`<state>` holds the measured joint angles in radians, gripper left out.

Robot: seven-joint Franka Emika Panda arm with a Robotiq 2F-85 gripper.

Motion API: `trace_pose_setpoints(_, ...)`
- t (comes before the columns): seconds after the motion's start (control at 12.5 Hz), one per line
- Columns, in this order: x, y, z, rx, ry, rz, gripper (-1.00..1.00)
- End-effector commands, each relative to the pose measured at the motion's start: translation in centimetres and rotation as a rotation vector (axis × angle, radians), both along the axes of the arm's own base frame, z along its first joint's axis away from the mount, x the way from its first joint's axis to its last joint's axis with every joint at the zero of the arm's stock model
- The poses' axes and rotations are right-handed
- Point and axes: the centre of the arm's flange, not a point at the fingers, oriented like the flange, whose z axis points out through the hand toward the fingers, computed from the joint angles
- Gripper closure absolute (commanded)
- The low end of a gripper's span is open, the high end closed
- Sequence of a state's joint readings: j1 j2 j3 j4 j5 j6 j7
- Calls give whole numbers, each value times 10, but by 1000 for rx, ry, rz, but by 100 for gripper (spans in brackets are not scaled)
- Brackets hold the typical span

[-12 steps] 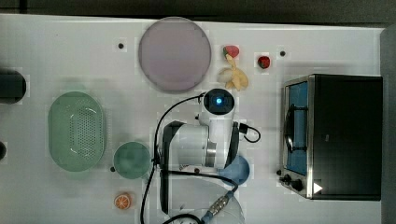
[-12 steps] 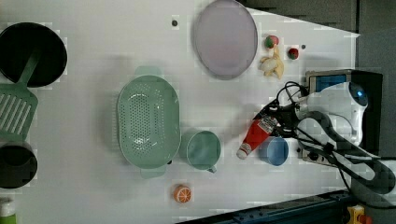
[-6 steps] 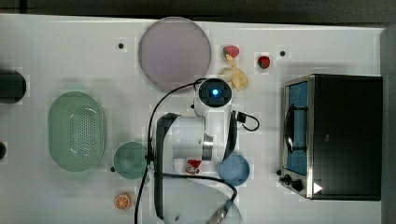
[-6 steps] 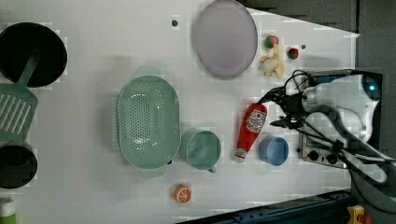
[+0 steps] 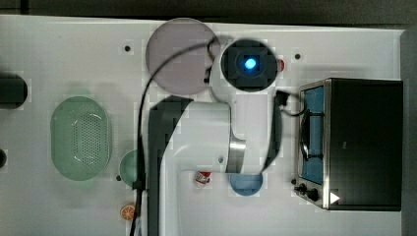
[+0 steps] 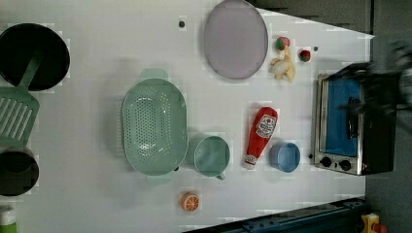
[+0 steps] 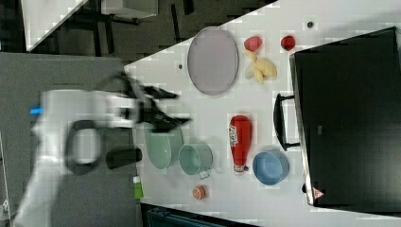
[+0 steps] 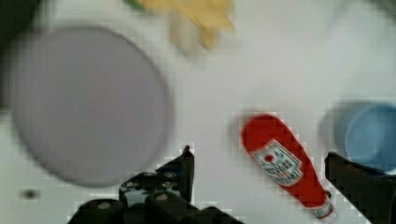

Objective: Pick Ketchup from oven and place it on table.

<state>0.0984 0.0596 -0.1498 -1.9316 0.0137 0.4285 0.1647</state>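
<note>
The ketchup (image 6: 261,136), a slim red bottle with a white cap, lies flat on the white table (image 6: 97,204) between the teal cup and the blue bowl, free of any grip. It also lies in the right view (image 7: 239,139) and under the wrist camera (image 8: 280,163); a bit of it peeks out below the arm (image 5: 202,178). My gripper (image 8: 258,154) hangs open well above it, fingers wide apart and empty. The black oven (image 6: 347,126) stands at the left view's right with its door shut (image 5: 354,142).
Blue bowl (image 6: 285,157) and teal cup (image 6: 212,156) flank the bottle. Green colander (image 6: 154,127), purple plate (image 6: 235,39), orange slice (image 6: 190,201), yellow toy and strawberries (image 6: 284,65) lie around. A black pan (image 6: 31,56) and spatula (image 6: 17,116) sit at the left view's left.
The gripper let go of the ketchup, which went from tilted to lying flat. The arm has since lifted and swung away from the bottle, toward the oven in the left view.
</note>
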Motion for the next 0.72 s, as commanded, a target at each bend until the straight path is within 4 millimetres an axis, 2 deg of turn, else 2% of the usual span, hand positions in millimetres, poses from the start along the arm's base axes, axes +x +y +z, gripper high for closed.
trace_pose_setpoints(0.08,-2,16,88,23,-64,2,-100)
trace_pose_setpoints(0.24,-4,18,122,24,-49,8,-100)
trace_pose_setpoints(0.48,-12,16,157,22,-26,7,-100)
trace_pose_setpoints(0.72,-22,13,163,24,43,2,-100)
